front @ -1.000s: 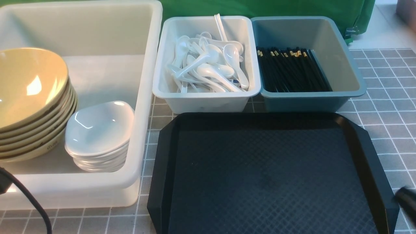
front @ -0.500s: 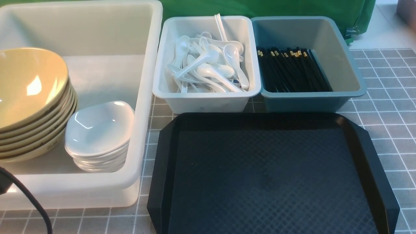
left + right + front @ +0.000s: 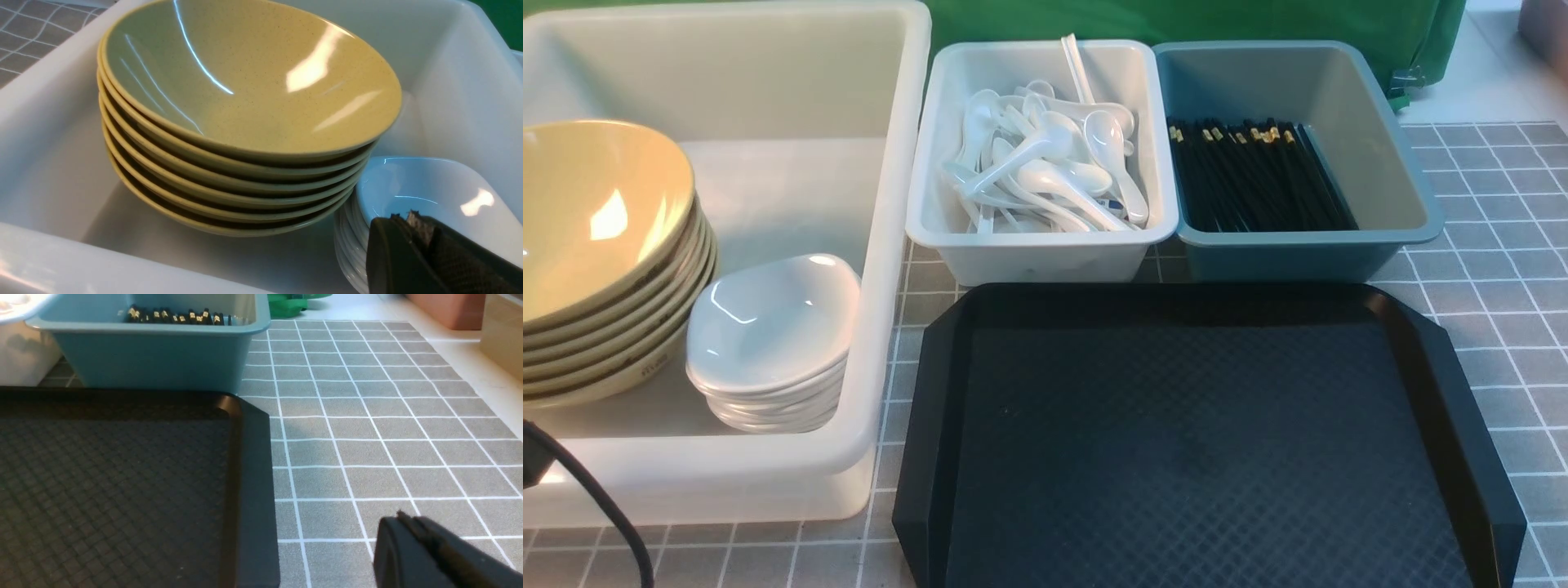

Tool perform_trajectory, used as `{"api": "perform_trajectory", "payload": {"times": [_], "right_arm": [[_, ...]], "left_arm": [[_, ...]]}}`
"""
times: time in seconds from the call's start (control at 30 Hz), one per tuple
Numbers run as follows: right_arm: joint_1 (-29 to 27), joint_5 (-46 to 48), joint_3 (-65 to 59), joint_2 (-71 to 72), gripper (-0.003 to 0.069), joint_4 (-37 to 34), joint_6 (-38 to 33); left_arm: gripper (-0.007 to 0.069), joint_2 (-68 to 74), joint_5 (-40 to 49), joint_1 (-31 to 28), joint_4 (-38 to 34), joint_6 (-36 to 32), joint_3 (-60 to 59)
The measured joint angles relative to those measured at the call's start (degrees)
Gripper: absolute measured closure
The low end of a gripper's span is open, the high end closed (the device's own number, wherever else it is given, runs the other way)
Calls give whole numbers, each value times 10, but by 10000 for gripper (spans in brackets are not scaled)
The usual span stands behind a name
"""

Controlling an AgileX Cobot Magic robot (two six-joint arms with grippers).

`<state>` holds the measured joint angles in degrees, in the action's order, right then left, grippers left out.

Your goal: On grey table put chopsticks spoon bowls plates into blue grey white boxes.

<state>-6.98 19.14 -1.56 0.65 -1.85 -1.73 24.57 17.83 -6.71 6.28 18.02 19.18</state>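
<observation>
On surface (image 3: 1486, 269): tray (image 3: 1192, 433) bare; bowls (image 3: 600, 237), plates (image 3: 768, 343) in white box (image 3: 890, 245); spoons (image 3: 1045, 171) in grey box (image 3: 1045, 245); chopsticks (image 3: 1258, 175) in blue box (image 3: 1298, 245). Sorting looks finished. Left claw (image 3: 425, 253), right claw (image 3: 425, 547): appear pressed together, empty. Next: likely right claw opens, stay clear.

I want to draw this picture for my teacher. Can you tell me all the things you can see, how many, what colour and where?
Bowls: six or so, yellow, stacked in white box.
Small dishes: a stack, white, beside the bowls.
Spoons: many, white, in pale grey box.
Chopsticks: many, black, in blue box.
Tray: one, black, nearest the robot.
Table: grey, gridded.
Left gripper: black, shut, near the dishes.
Right gripper: black, shut, above the table.
</observation>
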Motion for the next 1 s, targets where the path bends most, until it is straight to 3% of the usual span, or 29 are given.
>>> {"api": "perform_trajectory", "payload": {"times": [0.4, 0.7, 1.0], "right_arm": [[0, 0, 0, 0, 623, 0, -6], [0, 0, 0, 0, 618, 0, -8], [-1, 0, 0, 0, 614, 0, -9]], "left_arm": [[635, -30, -30, 37, 1, 0, -43], [635, -238, -28, 40, -2, 14, -204], [635, -252, 9, 46, -12, -50, -206]]}}
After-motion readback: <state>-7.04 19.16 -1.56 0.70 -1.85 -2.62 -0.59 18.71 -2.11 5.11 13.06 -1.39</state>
